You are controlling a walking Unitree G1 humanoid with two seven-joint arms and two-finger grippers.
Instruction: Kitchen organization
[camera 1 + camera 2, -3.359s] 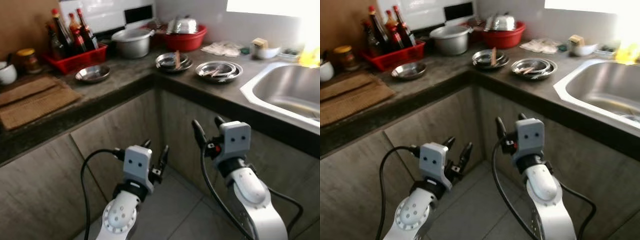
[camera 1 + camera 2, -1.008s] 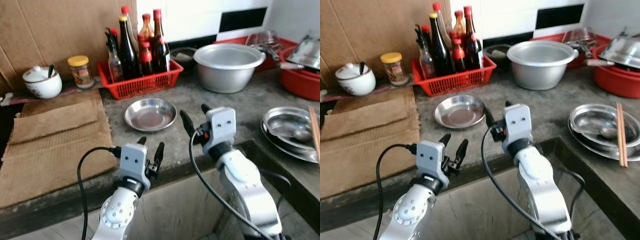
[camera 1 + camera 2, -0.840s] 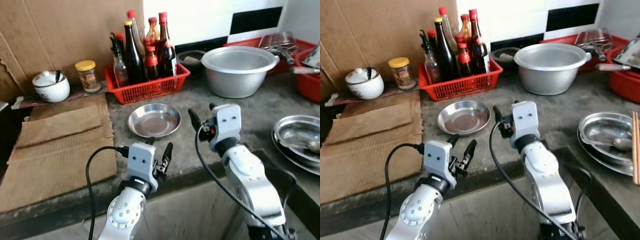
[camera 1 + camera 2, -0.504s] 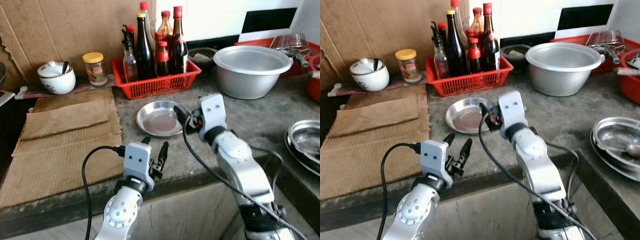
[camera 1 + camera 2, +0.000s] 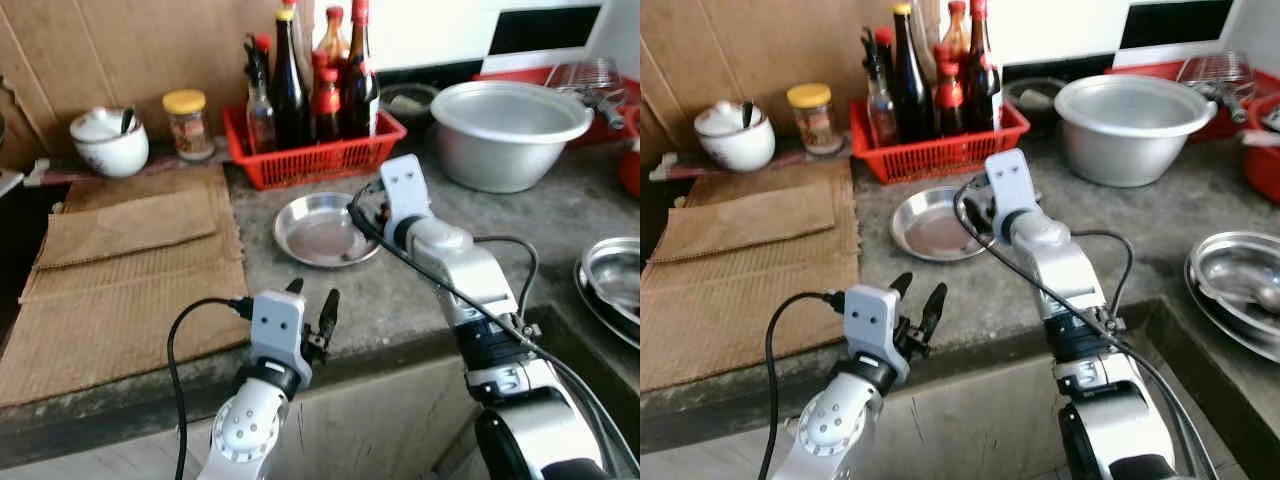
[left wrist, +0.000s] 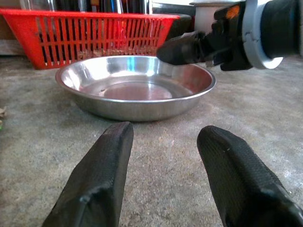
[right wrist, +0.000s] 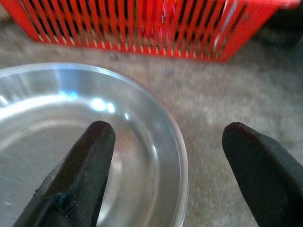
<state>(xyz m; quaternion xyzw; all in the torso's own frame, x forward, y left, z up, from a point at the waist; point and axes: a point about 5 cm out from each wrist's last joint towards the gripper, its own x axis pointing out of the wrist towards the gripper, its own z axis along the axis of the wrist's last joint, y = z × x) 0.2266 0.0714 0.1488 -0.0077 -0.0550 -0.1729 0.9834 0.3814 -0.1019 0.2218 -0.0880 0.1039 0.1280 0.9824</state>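
A small round steel dish [image 5: 325,228] lies on the grey counter [image 5: 420,300] in front of a red basket. My right gripper [image 5: 358,210] reaches over the dish's right rim. It is open, and in the right wrist view one of its fingers [image 7: 90,156] hangs over the dish's bowl [image 7: 57,142] while the other stands over bare counter outside the rim. My left gripper [image 5: 312,305] hovers low near the counter's front edge, open and holding nothing. In the left wrist view it points at the dish [image 6: 135,87], a short way off.
The red basket [image 5: 315,155] of dark sauce bottles stands just behind the dish. A large aluminium pot [image 5: 510,120] is at the back right, steel plates [image 5: 612,285] at the far right. Cardboard sheets [image 5: 130,260], a white lidded bowl [image 5: 105,140] and a jar [image 5: 187,123] are on the left.
The camera has swung from the sink corner toward the basket and closed in. My right gripper has stretched forward from the counter edge to the dish's rim. The left gripper has moved along with the camera.
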